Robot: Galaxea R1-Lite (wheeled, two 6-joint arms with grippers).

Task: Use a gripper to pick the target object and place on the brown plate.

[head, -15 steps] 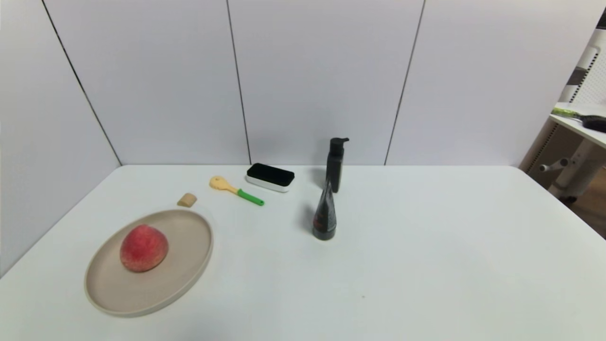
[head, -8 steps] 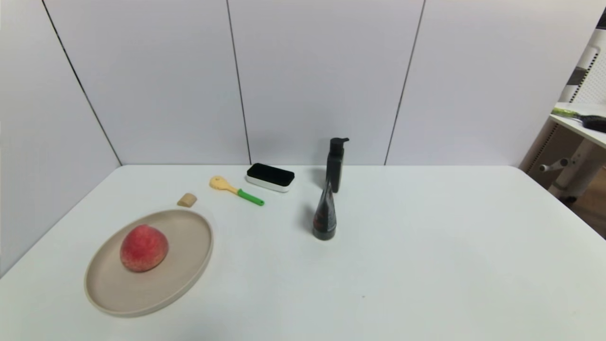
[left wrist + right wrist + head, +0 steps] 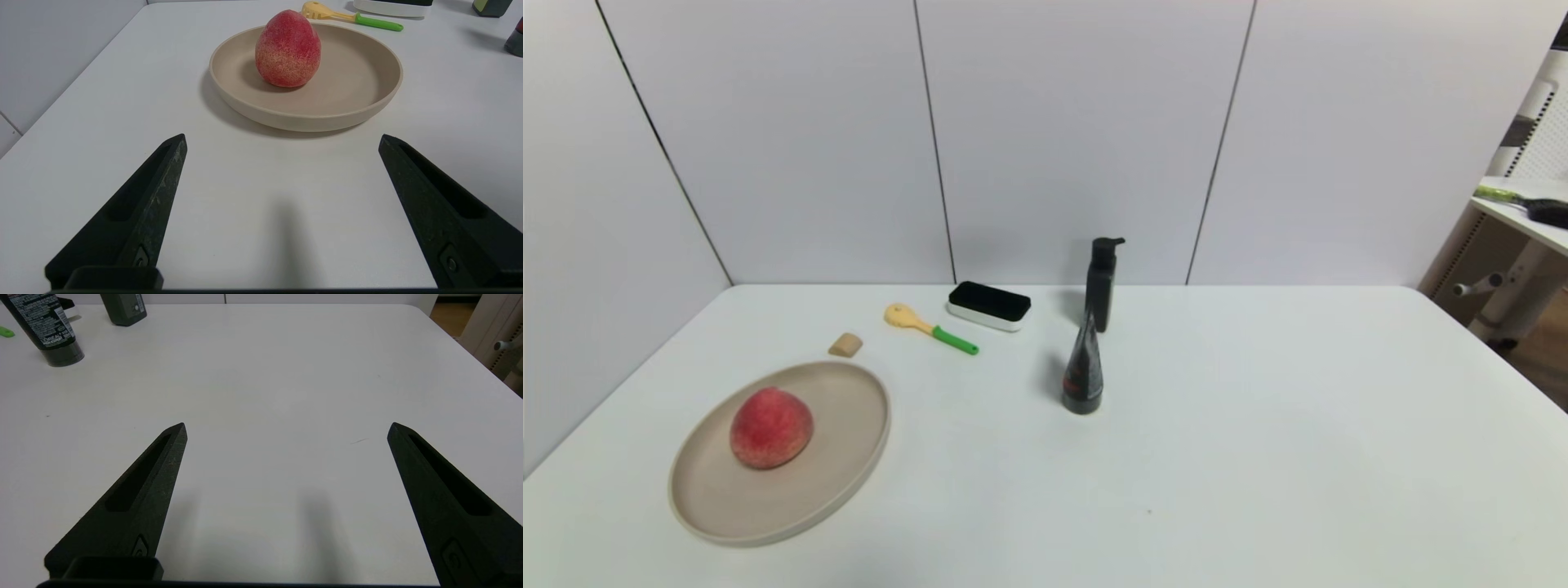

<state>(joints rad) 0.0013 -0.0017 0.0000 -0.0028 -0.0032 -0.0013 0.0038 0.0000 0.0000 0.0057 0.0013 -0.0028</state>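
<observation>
One table (image 3: 1258, 425) carries nearly everything in view, and it is the largest item noted. Next in size, the brown plate (image 3: 849, 457) lies flat near the robot's left front edge, low-rimmed and wide, which suits it as a receiving dish. It holds a single item: the peach (image 3: 771, 428), resting on its broad base a little left of the plate's centre, well inside the rim and clear of it. On this evidence the placement appears complete. The left pincer (image 3: 282, 139) hangs well above bare table just short of the plate, jaws spread wide and empty, consistent with a release. The right pincer (image 3: 286, 428) is likewise wide and empty over the bare right side, apparently idle. Smaller items stand beyond the plate: a black cone-shaped tube (image 3: 1083, 367), a green-handled scoop (image 3: 929, 328), and a tan block (image 3: 845, 345) just past the rim.
</observation>
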